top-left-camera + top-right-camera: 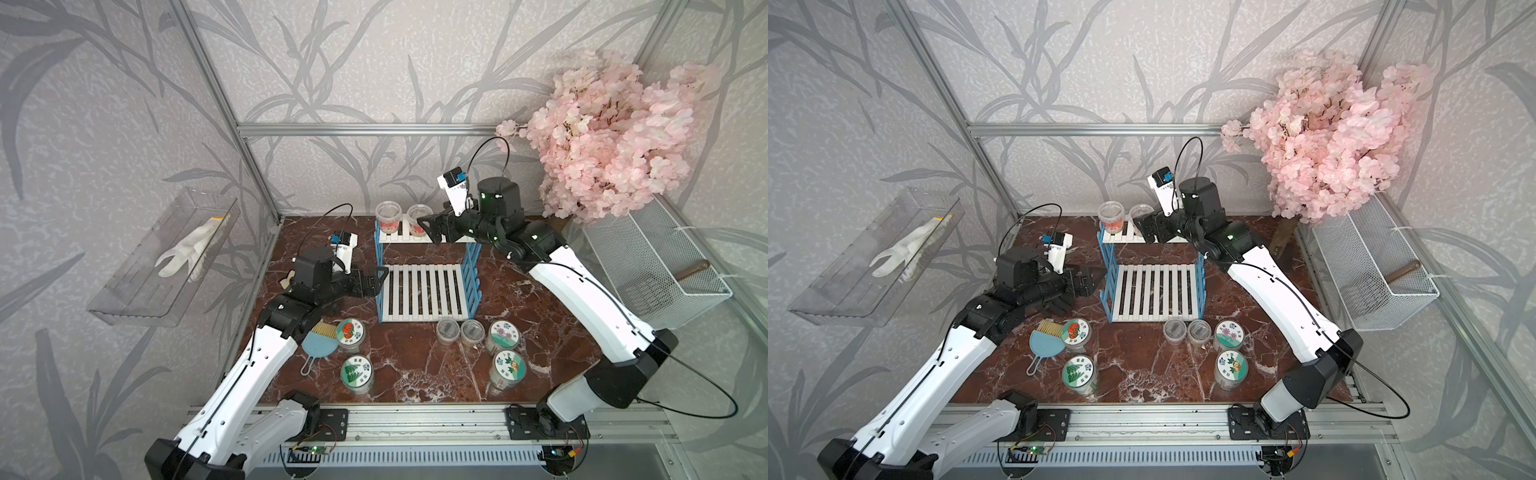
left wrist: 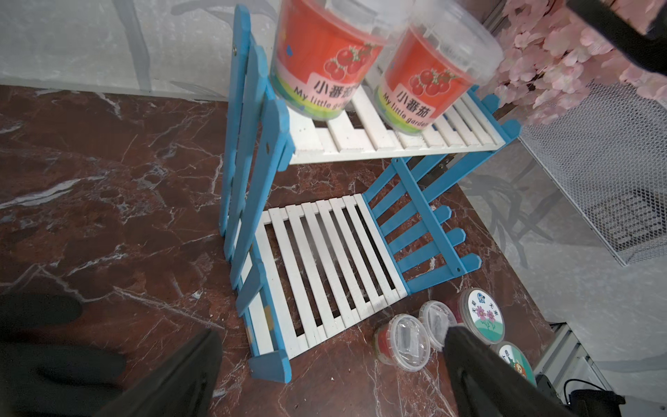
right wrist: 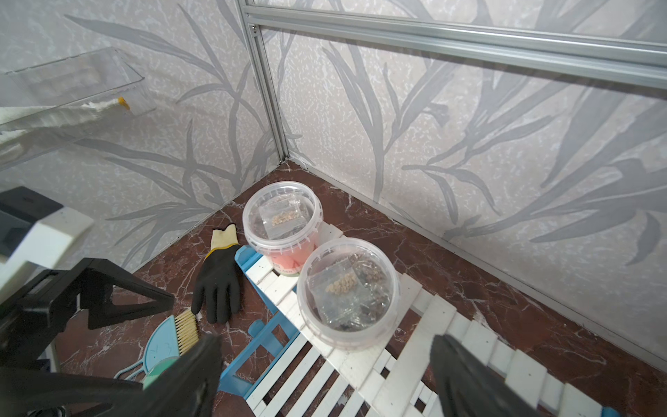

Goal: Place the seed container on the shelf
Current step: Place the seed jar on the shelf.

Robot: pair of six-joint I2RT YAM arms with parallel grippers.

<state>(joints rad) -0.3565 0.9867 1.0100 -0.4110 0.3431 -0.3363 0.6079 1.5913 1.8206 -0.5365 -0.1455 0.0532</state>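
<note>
The shelf (image 1: 422,293) (image 1: 1156,291) (image 2: 361,137) (image 3: 433,317) has white slats and blue picket sides. On its top tier stands a seed container (image 1: 415,218) (image 1: 1139,214) (image 2: 429,75) (image 3: 348,289), a red tomato tub with a clear lid and a seed packet inside. A matching tub (image 1: 388,216) (image 1: 1112,216) (image 2: 325,65) (image 3: 283,220) stands beside it. My right gripper (image 1: 430,228) (image 1: 1148,230) (image 3: 326,341) hangs open just short of the nearer tub, with nothing between its fingers. Beside the lower tier's left edge, my left gripper (image 1: 376,282) (image 1: 1090,280) (image 2: 334,334) is open and empty.
Two small clear-lidded tubs (image 1: 448,331) (image 1: 473,331) and several picture-lidded jars (image 1: 350,332) (image 1: 504,334) stand in front of the shelf. A blue dustpan with brush (image 1: 318,345) and a black glove (image 3: 218,285) lie left. The wire basket (image 1: 656,266) and pink blossoms (image 1: 611,137) fill the right.
</note>
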